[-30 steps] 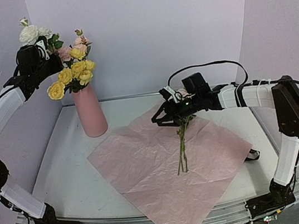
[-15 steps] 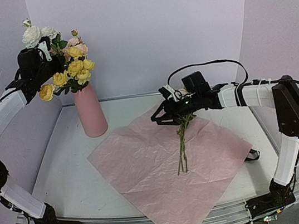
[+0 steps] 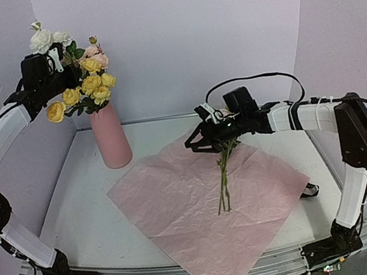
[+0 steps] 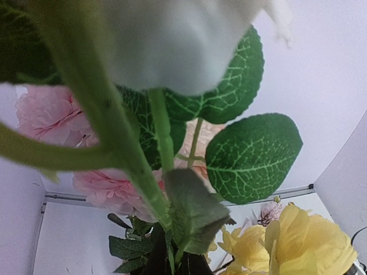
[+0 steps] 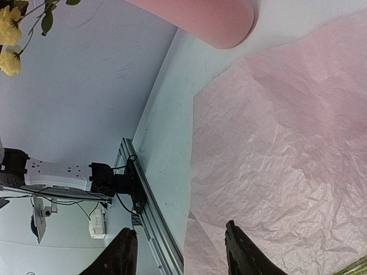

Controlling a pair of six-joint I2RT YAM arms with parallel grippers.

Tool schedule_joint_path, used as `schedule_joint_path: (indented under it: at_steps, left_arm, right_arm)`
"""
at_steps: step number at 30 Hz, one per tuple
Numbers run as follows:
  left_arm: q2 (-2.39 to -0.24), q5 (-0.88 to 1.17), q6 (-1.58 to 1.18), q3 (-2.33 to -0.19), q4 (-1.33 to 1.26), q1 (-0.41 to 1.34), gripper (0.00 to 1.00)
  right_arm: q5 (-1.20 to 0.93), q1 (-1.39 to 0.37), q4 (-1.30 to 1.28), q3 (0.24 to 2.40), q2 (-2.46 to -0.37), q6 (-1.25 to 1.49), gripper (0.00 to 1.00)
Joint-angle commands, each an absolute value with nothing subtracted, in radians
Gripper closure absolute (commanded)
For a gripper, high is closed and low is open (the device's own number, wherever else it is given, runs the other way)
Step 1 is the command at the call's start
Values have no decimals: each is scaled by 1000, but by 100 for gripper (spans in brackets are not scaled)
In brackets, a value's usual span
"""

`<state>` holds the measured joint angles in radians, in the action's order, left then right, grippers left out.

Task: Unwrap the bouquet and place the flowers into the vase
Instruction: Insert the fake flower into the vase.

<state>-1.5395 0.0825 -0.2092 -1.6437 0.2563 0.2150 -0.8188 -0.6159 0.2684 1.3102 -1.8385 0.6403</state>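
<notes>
**Operator:** Where do my flowers stand, and what has the left arm got?

**Spotter:** Your left gripper (image 3: 56, 64) is raised high over the far-left corner of the bench (image 3: 84, 214). It is clamped on the main bunch of flowers (image 3: 89, 86), gripping the stems just below the cream blooms. The bunch sits directly above the vase (image 3: 111, 138), which is upright near that corner. The lowest leaves are right at its rim, but I cannot tell you whether the stem ends are inside. Your left wrist view is filled with green leaves, a pink bloom (image 4: 46, 117) and a yellow bloom (image 4: 298, 240).

**Operator:** And the right side?

**Spotter:** Your right gripper (image 3: 196, 146) hangs low over the far edge of the pink paper (image 3: 193, 205). That sheet lies spread flat across the middle of the bench, one corner reaching over the near edge. The jaws are parted. In your right wrist view both fingers (image 5: 123, 252) stand apart with the bench's metal edge rail and some crinkled paper visible between them, so nothing is gripped.

**Operator:** Anything left on the sheet?

**Spotter:** Yes, a few loose stems (image 3: 223, 183) lie on the paper. Their heads are tucked under your right wrist and their cut ends point towards the near edge.
</notes>
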Motion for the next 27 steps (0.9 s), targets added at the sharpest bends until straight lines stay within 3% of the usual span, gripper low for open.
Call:
schedule_joint_path:
  at_steps: [1, 9, 27]
  left_arm:
    - [-1567, 65, -184, -1769, 359, 218, 100]
    - [-1600, 74, -137, -1946, 411, 218, 100]
    - [-1682, 157, -131, -1816, 449, 219, 100]
  right_arm:
    - [-833, -613, 281, 1353, -1844, 646, 46]
    - [-833, -613, 281, 1358, -1849, 648, 46]
    - [-847, -612, 281, 1383, -1873, 650, 46]
